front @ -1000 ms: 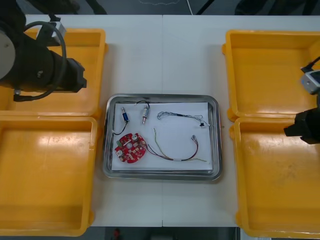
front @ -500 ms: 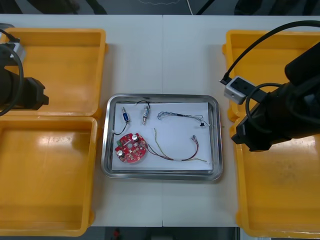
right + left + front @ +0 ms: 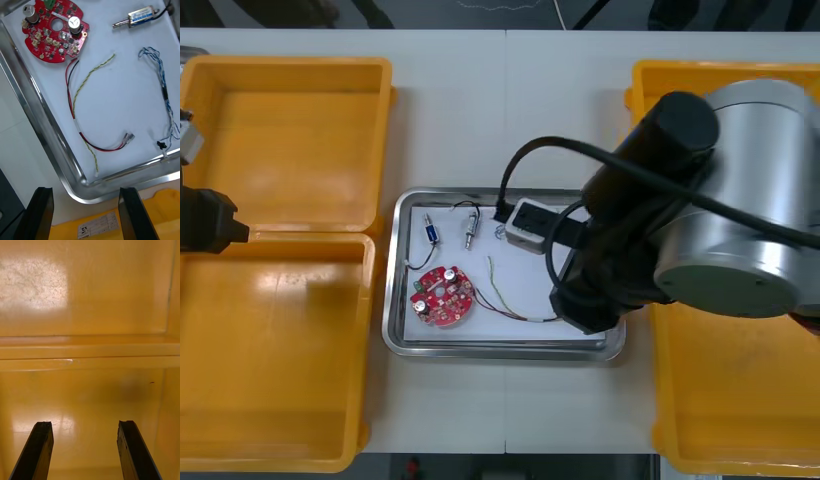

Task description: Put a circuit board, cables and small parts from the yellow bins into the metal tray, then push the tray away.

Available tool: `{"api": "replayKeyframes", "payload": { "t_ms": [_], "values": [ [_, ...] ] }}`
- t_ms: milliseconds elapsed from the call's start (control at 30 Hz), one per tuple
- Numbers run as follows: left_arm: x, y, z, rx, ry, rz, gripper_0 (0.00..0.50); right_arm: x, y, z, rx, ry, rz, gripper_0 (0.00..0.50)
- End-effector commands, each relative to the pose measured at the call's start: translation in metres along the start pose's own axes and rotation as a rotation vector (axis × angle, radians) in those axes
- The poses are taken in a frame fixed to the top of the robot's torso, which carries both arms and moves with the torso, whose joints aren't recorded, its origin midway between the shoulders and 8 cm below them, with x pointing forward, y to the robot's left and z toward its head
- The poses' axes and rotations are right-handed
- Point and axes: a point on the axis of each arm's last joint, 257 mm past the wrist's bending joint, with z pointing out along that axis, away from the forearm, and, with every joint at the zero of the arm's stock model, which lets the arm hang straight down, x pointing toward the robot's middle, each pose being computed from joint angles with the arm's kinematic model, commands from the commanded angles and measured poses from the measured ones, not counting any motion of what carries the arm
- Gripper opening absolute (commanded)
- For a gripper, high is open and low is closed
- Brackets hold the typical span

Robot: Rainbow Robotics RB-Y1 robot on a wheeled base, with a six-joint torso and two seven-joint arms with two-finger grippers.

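Light surface (image 3: 510, 110) bearing left yellow bins (image 3: 290, 140), one far, one near, rims meeting; right yellow bins (image 3: 740, 400) likewise; metal tray (image 3: 392, 300) between, mid-table.

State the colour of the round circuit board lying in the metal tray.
The circuit board is red; the right wrist view shows it best.

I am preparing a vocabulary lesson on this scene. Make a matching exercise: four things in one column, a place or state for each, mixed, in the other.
1. circuit board
2. blue and white cable
3. left gripper
4. right gripper

A. open, over a corner of the metal tray
B. red, round, in the tray
C. open, over a yellow bin
D. twisted, in the tray

Pairs: 1-B, 2-D, 3-C, 4-A
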Motion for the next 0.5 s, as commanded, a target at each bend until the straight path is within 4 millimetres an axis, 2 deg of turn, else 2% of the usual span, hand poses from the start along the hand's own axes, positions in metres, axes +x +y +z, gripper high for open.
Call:
{"api": "replayKeyframes", "payload": {
  "t_ms": [33,333,500],
  "values": [
    [0.017,0.021,-0.009,-0.055,0.014,0.066,0.500,-0.022,0.020,0.009,0.020,0.012,-0.132,0.500],
    [0.038,0.034,-0.009,-0.076,0.044,0.055,0.500,-0.040,0.044,0.043,-0.010,0.006,-0.409,0.500],
    [0.039,0.038,-0.011,-0.081,0.044,0.054,0.500,-0.038,0.058,0.062,-0.038,0.022,-0.458,0.500]
  ]
}}
